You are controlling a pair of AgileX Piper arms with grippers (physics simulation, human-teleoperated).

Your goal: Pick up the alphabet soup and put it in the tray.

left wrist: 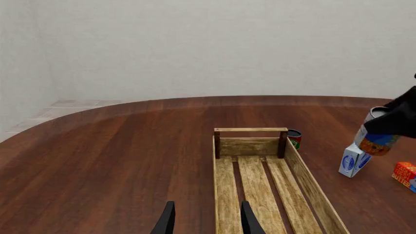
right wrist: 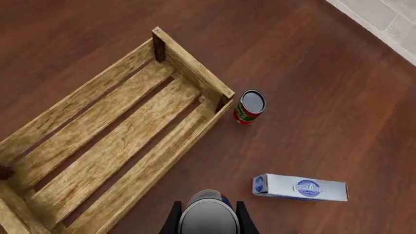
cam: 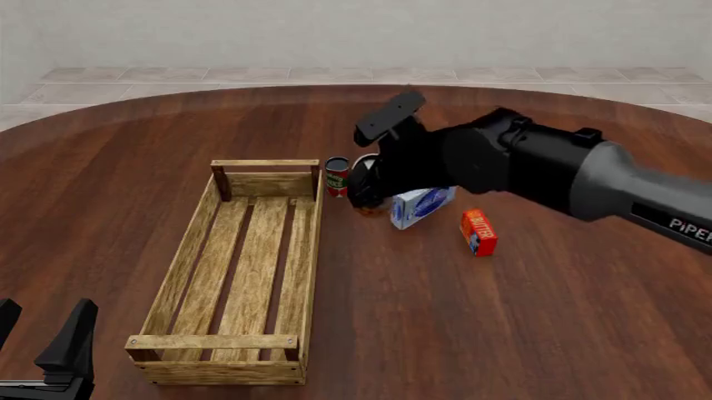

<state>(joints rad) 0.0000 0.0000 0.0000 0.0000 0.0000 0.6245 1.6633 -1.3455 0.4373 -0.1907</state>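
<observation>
Desk: dark red-brown wooden desk (cam: 501,333), pale tiled floor (cam: 333,75) beyond.
Left pincer (cam: 45,346): near left corner, fingers apart, empty.
Tray: long light-wood slatted tray (cam: 189,250), nothing inside.
Soup: blue-labelled, orange-banded alphabet soup can (left wrist: 375,138), silver top, lifted right of tray's far end.
Right pincer (right wrist: 208,214): clamped around the soup.

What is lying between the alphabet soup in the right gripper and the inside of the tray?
Only the tray's near side wall. In the right wrist view the alphabet soup, held in the right gripper, hangs just outside that wall, with bare table below.
</observation>
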